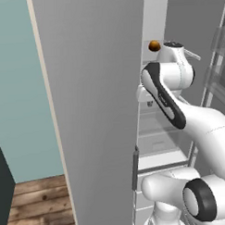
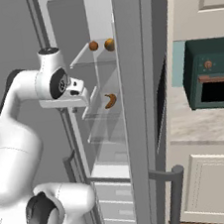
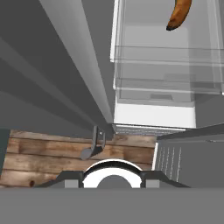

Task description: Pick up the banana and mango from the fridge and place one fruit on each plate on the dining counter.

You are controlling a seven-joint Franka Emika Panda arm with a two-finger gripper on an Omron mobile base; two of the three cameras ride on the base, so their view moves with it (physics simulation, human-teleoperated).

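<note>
White arm (image 1: 193,124) fills the near foreground, elbow bent, forearm reaching up into the open fridge (image 2: 112,134). Fridge is tall and grey, doors swung wide, white inside with glass shelves and drawers low down. Left door (image 1: 95,110) blocks much of the left base view. Wood floor (image 3: 52,153) lies below the door edge in the hand view. Oven (image 2: 212,78) sits in cream cabinets to the right. Gripper (image 2: 80,95) is at the middle shelf's left front edge, jaw gap can't be made out, nothing seen held. Banana (image 2: 110,100) lies on the middle shelf, just right of the gripper, apart from it. Mango (image 2: 109,45) sits on the top shelf beside a smaller round fruit (image 2: 93,46).
</note>
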